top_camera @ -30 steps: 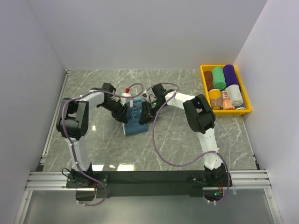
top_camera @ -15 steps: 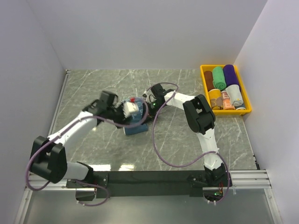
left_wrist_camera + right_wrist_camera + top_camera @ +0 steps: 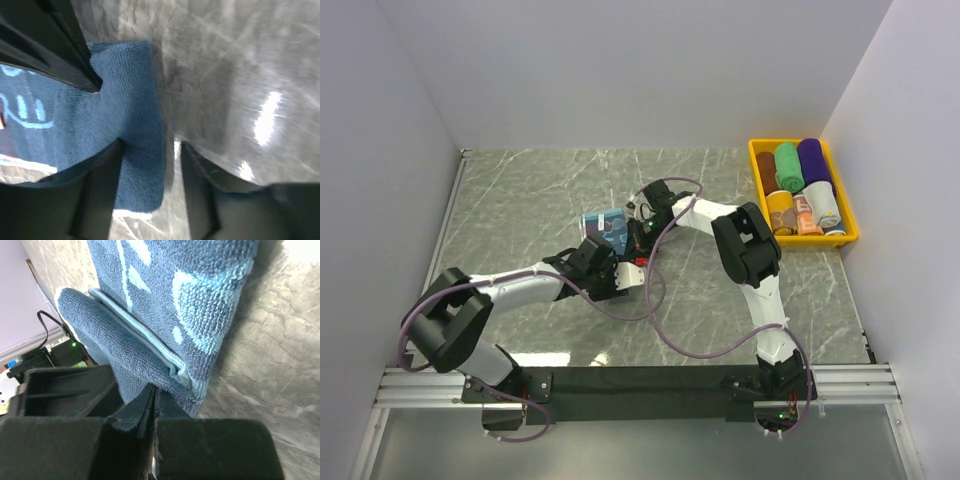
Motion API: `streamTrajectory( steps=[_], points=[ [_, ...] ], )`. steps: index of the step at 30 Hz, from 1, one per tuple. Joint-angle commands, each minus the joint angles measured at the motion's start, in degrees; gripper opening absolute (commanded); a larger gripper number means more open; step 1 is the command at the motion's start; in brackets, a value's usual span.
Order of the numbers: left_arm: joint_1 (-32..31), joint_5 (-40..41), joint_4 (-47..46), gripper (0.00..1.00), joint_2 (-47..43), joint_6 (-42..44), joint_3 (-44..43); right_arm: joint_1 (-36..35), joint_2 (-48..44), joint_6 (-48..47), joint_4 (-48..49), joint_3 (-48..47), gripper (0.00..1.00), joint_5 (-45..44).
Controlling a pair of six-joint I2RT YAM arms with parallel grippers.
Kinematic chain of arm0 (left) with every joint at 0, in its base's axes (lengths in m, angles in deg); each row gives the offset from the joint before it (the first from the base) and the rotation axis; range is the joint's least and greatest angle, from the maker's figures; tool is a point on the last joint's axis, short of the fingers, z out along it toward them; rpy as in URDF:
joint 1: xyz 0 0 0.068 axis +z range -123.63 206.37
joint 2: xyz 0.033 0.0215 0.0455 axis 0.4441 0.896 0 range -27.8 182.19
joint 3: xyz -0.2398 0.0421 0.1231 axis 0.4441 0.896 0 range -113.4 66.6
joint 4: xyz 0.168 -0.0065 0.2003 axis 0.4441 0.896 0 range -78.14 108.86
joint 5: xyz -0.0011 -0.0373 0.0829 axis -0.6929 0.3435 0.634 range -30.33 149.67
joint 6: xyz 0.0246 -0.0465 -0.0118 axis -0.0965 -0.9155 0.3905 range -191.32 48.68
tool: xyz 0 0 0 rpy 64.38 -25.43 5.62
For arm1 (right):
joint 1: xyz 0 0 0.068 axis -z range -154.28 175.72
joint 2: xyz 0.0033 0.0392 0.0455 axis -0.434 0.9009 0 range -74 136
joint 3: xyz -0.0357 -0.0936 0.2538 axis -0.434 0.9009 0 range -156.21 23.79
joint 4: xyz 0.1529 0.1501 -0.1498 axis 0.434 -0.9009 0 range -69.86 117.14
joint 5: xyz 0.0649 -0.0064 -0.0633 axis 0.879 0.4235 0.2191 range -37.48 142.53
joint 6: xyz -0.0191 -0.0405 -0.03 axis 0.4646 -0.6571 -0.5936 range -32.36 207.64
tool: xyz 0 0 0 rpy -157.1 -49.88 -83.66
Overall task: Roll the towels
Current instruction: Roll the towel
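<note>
A blue towel with pale print point(image 3: 603, 226) lies bunched on the marble table, partly folded over itself. My left gripper point(image 3: 617, 272) sits low at its near side. In the left wrist view it point(image 3: 150, 195) is open, and a corner of the towel point(image 3: 125, 125) hangs between the fingers point(image 3: 100, 195). My right gripper point(image 3: 636, 236) is at the towel's right edge. In the right wrist view it point(image 3: 152, 392) is shut, its tips pressed against the folded hem of the towel point(image 3: 165, 305). No cloth shows between them.
A yellow bin point(image 3: 817, 241) at the back right holds rolled towels: green point(image 3: 787, 166), purple point(image 3: 811, 160), brown point(image 3: 766, 170), orange point(image 3: 779, 210) and grey point(image 3: 822, 203). A purple cable point(image 3: 660, 320) loops over the table in front of the towel. White walls stand on three sides.
The left arm swung from the towel's far left round to its near side, its jaws opening. The right jaws closed. The towel stayed bunched.
</note>
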Motion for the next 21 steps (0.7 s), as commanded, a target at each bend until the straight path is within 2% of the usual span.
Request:
streamTrajectory(
  steps=[1,2,3,5,6,9,10,12,16,21],
  points=[
    [-0.3,3.9,-4.7,0.53,3.3,0.2,0.1,-0.2,1.5,-0.7,-1.1,1.3,0.0,-3.7],
    [-0.4,4.0,-4.1,0.48,4.3,-0.3,-0.4,-0.1,1.4,-0.7,-1.1,1.6,0.0,-3.5],
    [-0.3,3.9,-3.0,0.38,5.9,-0.6,-0.8,-0.1,1.1,-0.4,-0.9,1.9,0.0,-3.0],
    [0.0,1.9,-1.2,0.3,7.4,-1.3,-2.0,0.5,0.5,0.3,0.2,3.1,0.0,-0.4],
    [0.7,0.4,1.5,0.2,7.8,-1.7,-2.6,0.8,0.1,0.8,0.9,3.7,0.0,0.7],
    [2.9,-8.3,9.4,0.06,9.4,-2.4,-6.1,2.3,-1.5,2.0,3.2,5.0,0.0,4.9],
    [4.5,-13.6,11.7,0.04,10.2,-2.0,-8.1,3.5,-2.5,1.8,3.7,5.1,0.0,5.8],
    [5.5,-17.0,18.1,0.01,11.0,-1.7,-10.9,4.8,-4.1,0.8,3.7,4.6,0.02,7.3],
    [7.0,-24.4,30.1,0.01,15.5,-0.9,-17.0,8.4,-10.2,-5.3,2.1,3.3,0.19,2.6],
    [10.5,-31.8,40.2,0.01,23.0,-0.8,-25.0,16.3,-22.6,-11.3,3.2,11.3,0.29,-2.1]
  ],
)
